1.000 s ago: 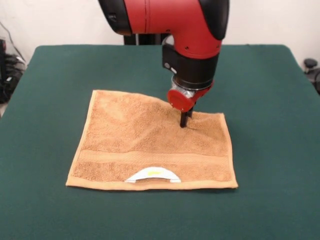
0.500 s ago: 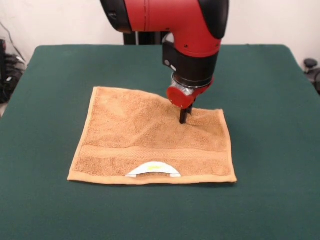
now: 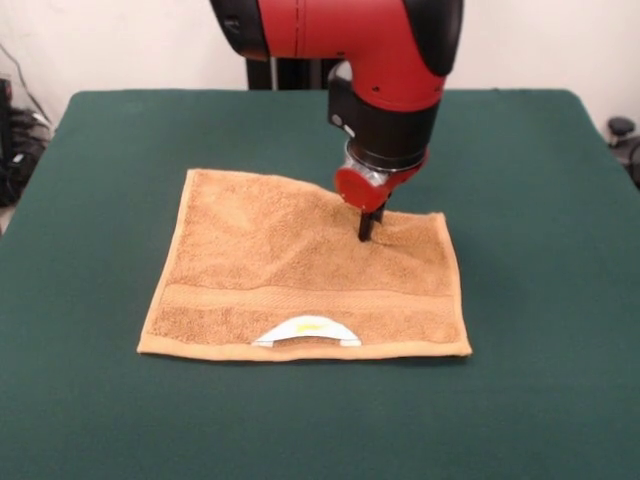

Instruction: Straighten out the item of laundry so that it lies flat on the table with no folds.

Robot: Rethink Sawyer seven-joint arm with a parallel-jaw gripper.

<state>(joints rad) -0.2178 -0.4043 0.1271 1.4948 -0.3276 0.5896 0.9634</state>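
The item of laundry (image 3: pixel 270 265), a tan-orange terry towel, lies spread on the green table (image 3: pixel 540 300), nearly flat, with slight ripples near its far right part. Its woven band (image 3: pixel 300 298) and white label with a yellow mark (image 3: pixel 306 331) are along the near edge. My gripper (image 3: pixel 367 232) comes down from the red and black arm onto the towel close to its far edge, right of centre. The dark fingers stand together, pinched into the cloth, which puckers a little around them.
Dark cables and gear (image 3: pixel 15 150) sit off the table's left side, and a black object (image 3: pixel 625 135) lies beyond its right edge. Green table surface surrounds the towel on every side.
The gripper has moved toward the far side of the table, and the whole towel has slid that way with it. The towel's near edge now lies farther from the front.
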